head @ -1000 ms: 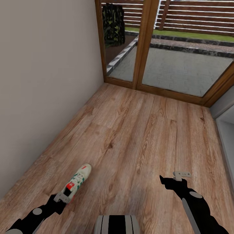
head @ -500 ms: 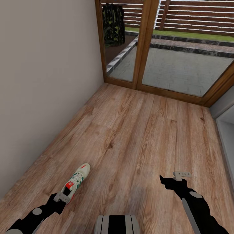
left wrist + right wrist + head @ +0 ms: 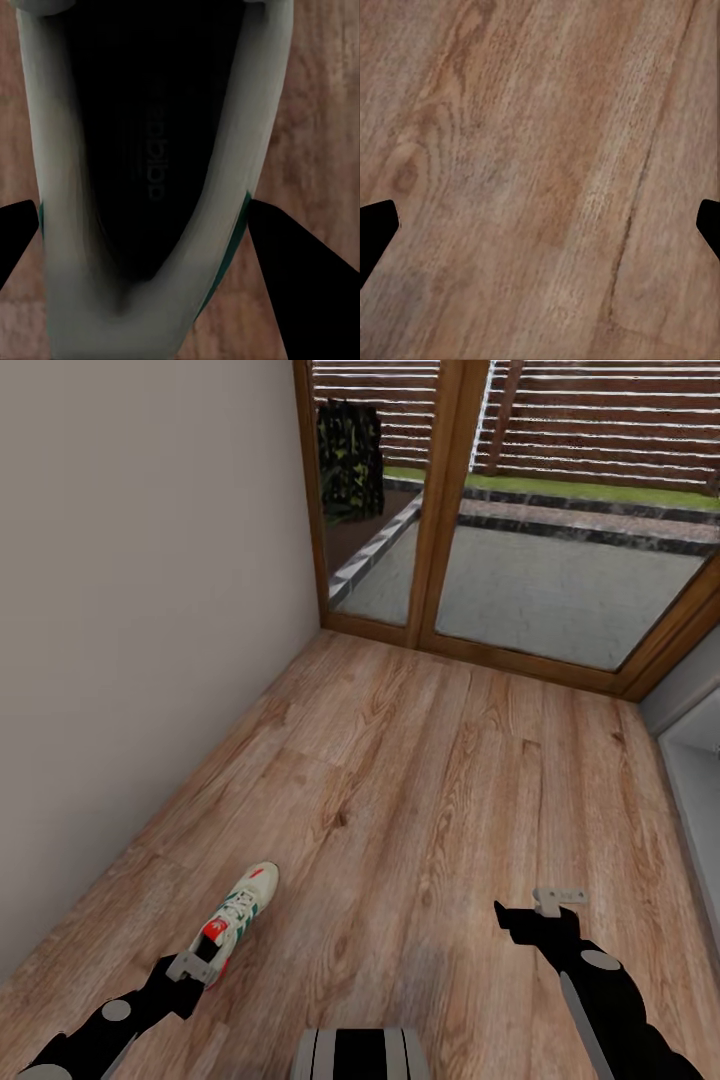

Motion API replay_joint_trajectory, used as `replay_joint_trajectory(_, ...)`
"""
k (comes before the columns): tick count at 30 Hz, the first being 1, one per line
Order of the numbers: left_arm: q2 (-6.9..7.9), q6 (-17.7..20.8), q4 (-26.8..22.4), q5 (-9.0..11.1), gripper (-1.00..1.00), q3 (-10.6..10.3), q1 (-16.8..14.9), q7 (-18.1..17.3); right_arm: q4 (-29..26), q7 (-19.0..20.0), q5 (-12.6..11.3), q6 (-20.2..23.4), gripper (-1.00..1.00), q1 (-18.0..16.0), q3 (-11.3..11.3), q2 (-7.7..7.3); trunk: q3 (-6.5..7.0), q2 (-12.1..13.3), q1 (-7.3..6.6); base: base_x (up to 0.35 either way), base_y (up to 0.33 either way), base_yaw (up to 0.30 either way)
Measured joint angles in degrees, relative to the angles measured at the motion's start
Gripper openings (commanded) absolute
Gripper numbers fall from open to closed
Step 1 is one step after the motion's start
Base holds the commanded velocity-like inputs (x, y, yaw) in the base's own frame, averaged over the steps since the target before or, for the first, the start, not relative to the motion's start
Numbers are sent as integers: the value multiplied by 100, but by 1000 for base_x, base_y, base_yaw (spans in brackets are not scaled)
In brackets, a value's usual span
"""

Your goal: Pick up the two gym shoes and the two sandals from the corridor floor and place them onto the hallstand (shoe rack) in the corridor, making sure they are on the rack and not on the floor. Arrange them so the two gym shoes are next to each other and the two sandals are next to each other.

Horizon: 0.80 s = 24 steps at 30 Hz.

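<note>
One cream-white gym shoe (image 3: 240, 912) with green stripes and a red tongue patch points away from me at the lower left. My left gripper (image 3: 197, 964) is at its heel end. In the left wrist view the shoe's dark opening (image 3: 150, 150) sits between the two black fingers (image 3: 289, 277), which press against its sides, so the gripper is shut on it. My right gripper (image 3: 535, 910) hangs open over bare corridor floor (image 3: 420, 760), its fingertips far apart in the right wrist view (image 3: 547, 210). The sandals are out of view. Too little shows to tell whether the hallstand is here.
A plain beige wall (image 3: 130, 610) runs along the left. Wood-framed glass doors (image 3: 440, 510) close the far end, with a paved yard behind. A pale grey unit's edge (image 3: 690, 760) shows at the right. My own base (image 3: 360, 1055) is at the bottom.
The whole picture has shifted a little, so the camera moved. The gym shoe stays with the left gripper, its toe at about the same height in the picture as a second ago. The right gripper keeps its pose.
</note>
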Motion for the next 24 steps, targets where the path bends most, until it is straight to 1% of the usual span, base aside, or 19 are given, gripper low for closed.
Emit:
replay_joint_trajectory(8,7,-2,15,38,-100,25,7,4,3,-1,3,-1,100,-1,5,14,177,11,-21,0,0,-8)
replay_joint_trajectory(9,8,-18,39,153,-100,83,41,9,22,-1,13,-4,100,-1,15,23,202,12,-23,0,0,-83)
replay_joint_trajectory(11,9,-27,52,215,-100,108,51,9,32,0,17,-7,100,0,18,27,254,15,-28,0,0,-118)
replay_joint_trajectory(12,12,-35,65,277,-100,133,61,8,38,3,18,-11,100,1,19,30,281,16,-31,0,0,-170)
replay_joint_trajectory(13,15,-46,83,390,-100,177,69,10,46,5,18,-18,100,1,24,32,309,17,-34,0,0,-179)
replay_joint_trajectory(16,16,-60,102,579,-100,210,76,11,58,6,18,-23,100,2,29,38,394,21,-41,0,0,-198)
replay_joint_trajectory(17,16,-63,106,679,-100,224,77,12,63,9,18,-29,100,4,33,40,423,23,-44,0,0,-207)
replay_joint_trajectory(19,16,-62,109,772,-100,228,77,12,69,16,18,-35,100,6,35,41,481,25,-49,0,0,-211)
replay_joint_trajectory(20,17,-62,113,893,-100,240,80,15,83,21,22,-42,100,13,37,42,510,27,-52,0,0,-214)
replay_joint_trajectory(24,14,-88,122,1043,-100,240,129,77,222,33,31,-141,100,23,35,26,626,32,-62,0,0,-216)
